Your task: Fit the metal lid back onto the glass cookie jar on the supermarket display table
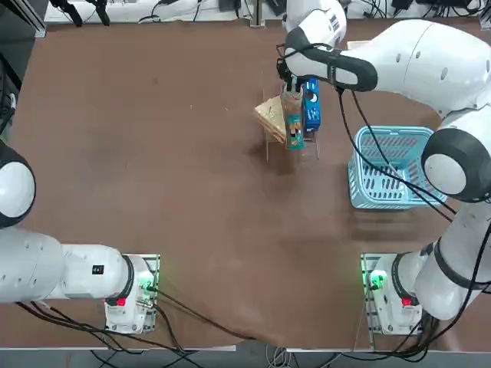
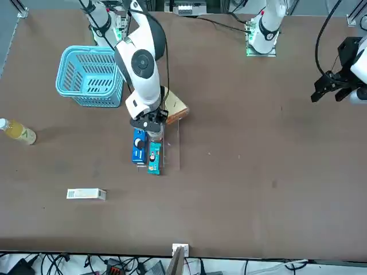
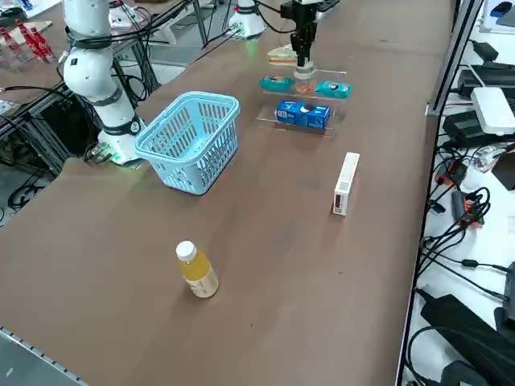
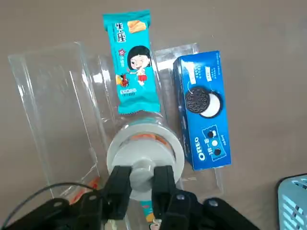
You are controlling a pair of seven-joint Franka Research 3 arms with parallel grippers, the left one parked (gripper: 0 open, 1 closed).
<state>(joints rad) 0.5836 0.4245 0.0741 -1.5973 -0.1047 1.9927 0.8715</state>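
Observation:
In the right wrist view my right gripper (image 4: pixel 142 175) is shut on the small knob in the middle of the metal lid (image 4: pixel 144 155), a round silvery disc. The lid lies level right over the mouth of the glass cookie jar (image 4: pixel 144 127), whose clear wall and orange contents show around its edge. I cannot tell whether the lid is seated. The jar (image 3: pixel 304 75) stands upright in the acrylic rack on the dark-brown display table (image 1: pixel 153 169). From overhead the gripper (image 1: pixel 290 88) points straight down at it and hides most of the jar.
The clear acrylic rack (image 4: pixel 53 96) also holds a teal snack packet (image 4: pixel 130 62) and a blue Oreo box (image 4: pixel 204 110). A wrapped sandwich (image 1: pixel 270 115) sits beside it. A blue basket (image 1: pixel 387 169), a juice bottle (image 3: pixel 196 271) and a white-and-orange box (image 3: pixel 346 183) stand nearby.

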